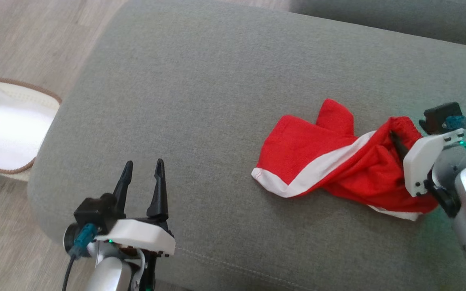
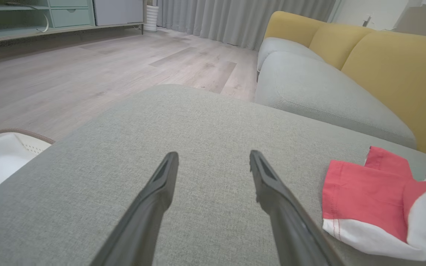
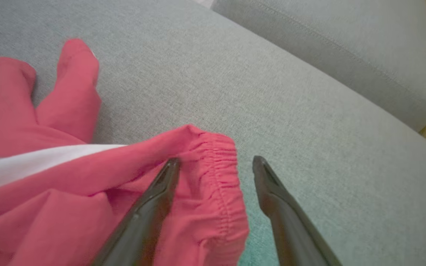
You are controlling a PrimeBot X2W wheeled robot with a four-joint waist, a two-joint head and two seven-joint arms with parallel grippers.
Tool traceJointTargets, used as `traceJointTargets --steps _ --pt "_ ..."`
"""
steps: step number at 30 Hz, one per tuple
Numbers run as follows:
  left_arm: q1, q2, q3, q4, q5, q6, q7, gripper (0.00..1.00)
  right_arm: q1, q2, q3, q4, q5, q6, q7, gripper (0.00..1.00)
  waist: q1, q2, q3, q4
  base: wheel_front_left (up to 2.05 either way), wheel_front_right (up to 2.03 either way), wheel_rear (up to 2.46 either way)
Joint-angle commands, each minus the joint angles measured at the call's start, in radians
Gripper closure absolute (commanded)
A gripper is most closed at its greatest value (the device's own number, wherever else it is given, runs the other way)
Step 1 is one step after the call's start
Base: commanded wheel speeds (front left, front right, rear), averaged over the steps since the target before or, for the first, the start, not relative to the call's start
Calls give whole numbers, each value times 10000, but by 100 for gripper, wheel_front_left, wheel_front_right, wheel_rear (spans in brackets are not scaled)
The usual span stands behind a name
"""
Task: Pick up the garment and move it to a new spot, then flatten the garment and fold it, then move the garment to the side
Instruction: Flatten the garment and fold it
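The garment [image 1: 297, 145], red with a white stripe [image 1: 330, 161], lies crumpled and twisted on the grey cushion [image 1: 200, 81], in the right half of the head view. Its long axis runs roughly left to right across that view. The gathered waistband [image 3: 220, 162] forms the right end, next to the right claw [image 3: 216, 159]. A white-edged hem [image 1: 265, 178] forms the left end and points toward the left claw [image 1: 144, 163]. A second red flap sticks out from the upper edge, away from the robot.

The right claw is open. We see its jaws straddling the waistband edge, with one finger over the red fabric and the other over bare cushion. No fabric is pinched between them. We cannot tell whether the fingers touch the fabric.

The left claw is also open and holds nothing. It sits low over bare cushion near the front edge, well apart from the garment, fingers pointing away from the robot.

A white basket [image 1: 14, 125] with a brown rim stands on the wood floor [image 1: 34, 40], just beside the cushion's left side.
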Motion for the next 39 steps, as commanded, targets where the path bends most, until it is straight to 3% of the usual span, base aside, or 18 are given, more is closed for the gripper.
traceJointTargets --steps 1,6,7,8,10,16,21,26,39 --pt "-352 31 323 -382 -57 85 -122 0 -107 -194 192 -227 291 65 168 0 -1 0 58 75 0 0 0" --pt "-389 31 327 -388 -83 121 -122 0 -42 -257 433 69 993 65 643 0 -1 0 138 146 0 0 0" --pt "-405 31 332 -388 -82 125 -122 0 -46 -234 472 91 1110 65 678 12 -1 0 142 150 0 0 0" --pt "-418 31 337 -387 -79 129 -122 0 -62 -208 490 104 1236 65 677 47 -1 0 145 150 0 0 0" --pt "-437 31 347 -385 -67 130 -122 0 -144 -233 531 103 1342 65 526 100 -1 0 150 144 0 0 0" --pt "-468 31 465 -346 43 106 -122 0 -730 -87 480 145 1269 65 -699 100 -1 0 78 3 0 0 0" --pt "-474 31 478 -255 135 26 -122 0 -1296 547 193 282 840 65 -2319 100 -1 0 -166 -238 0 0 0" --pt "-404 31 529 -185 234 -17 -122 0 -1277 897 394 284 732 65 -3166 100 -1 0 -433 -527 0 0 0" --pt "-237 31 997 -322 448 -97 -122 0 1590 713 538 -1237 671 65 -4265 100 -1 0 -452 -1948 0 0 0"
